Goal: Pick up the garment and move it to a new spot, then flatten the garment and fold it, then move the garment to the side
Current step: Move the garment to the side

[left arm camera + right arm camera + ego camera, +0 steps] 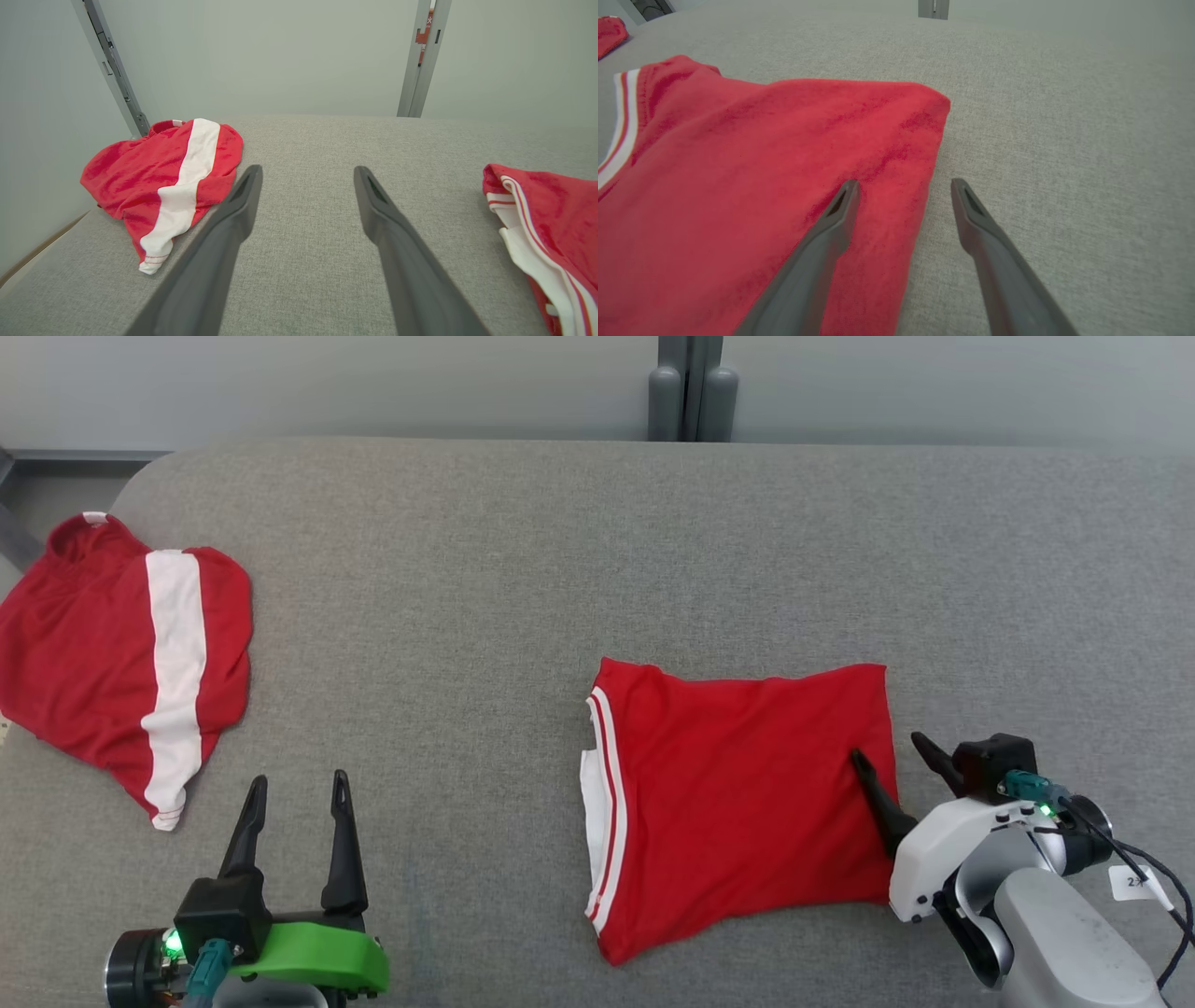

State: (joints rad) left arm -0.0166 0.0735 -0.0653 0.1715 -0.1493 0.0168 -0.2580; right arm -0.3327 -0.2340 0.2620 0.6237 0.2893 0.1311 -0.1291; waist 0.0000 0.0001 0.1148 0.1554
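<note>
The red cloth garment with white-striped trim [747,784] lies right of centre on the grey fabric-covered table [523,569], laid flat and doubled into a rough rectangle with its trimmed edge toward the left. By that look the pick-up, the flattening and at least one fold are done (whether a further fold is meant I cannot tell), and what is left is chiefly carrying it to the side. The right gripper [887,747] has its two dark fingers spread wide and holds nothing; it straddles the garment's right edge, one finger over the red cloth, the other over bare table just beside it. The left gripper [300,779] is likewise spread and empty, over bare table near the front left, well apart from the folded piece. A second red garment with a broad white band [112,653] lies rumpled at the far left edge
</note>
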